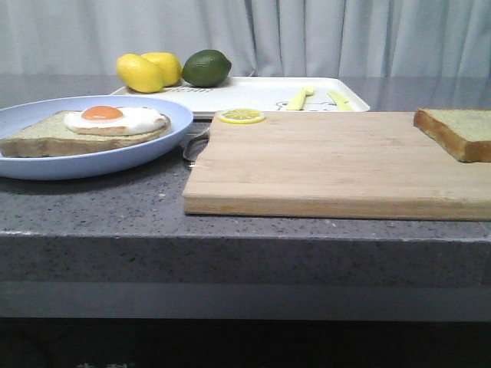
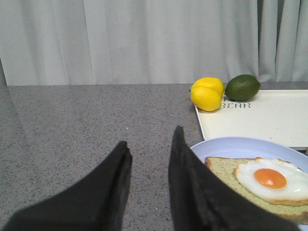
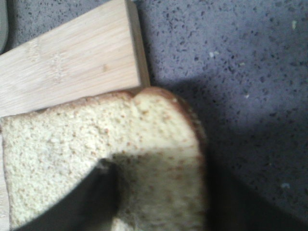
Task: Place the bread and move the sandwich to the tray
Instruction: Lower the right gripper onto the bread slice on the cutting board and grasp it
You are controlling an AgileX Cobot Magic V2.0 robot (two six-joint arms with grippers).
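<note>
Nearest the front camera, the grey speckled counter [image 1: 100,207] edge is seen, with the wooden cutting board [image 1: 322,165] just behind it at centre and right. Bread [image 1: 459,132] is noted at the far right of the front view, lying flat on the board's right end and cut off by the frame edge; in the right wrist view the slice [image 3: 96,149] overhangs the board corner onto the counter. Right hand [image 3: 77,202] is seen only as two dark blurred fingers, apart, one over the slice and one at its right edge. Left hand [image 2: 149,159] is held with fingers apart, empty, beside the light blue plate [image 1: 46,115] at centre left of the front view. Sandwich [image 1: 84,130], a slice bearing a fried egg, lies on that plate. Tray [image 1: 253,93] is placed behind both, upper centre, carrying two lemons [image 1: 149,71], a lime [image 1: 206,67] and pale yellow cutlery [image 1: 301,97]; a lemon slice [image 1: 241,116] rests on the cutting board's back left corner. Bread is judged light, soft and crushable, its crumb porous and not slippery; a gentle pinch across the firmer crust edges, at the overhanging side, is judged best. The egg is judged liable to slide if the plate is tilted.
</note>
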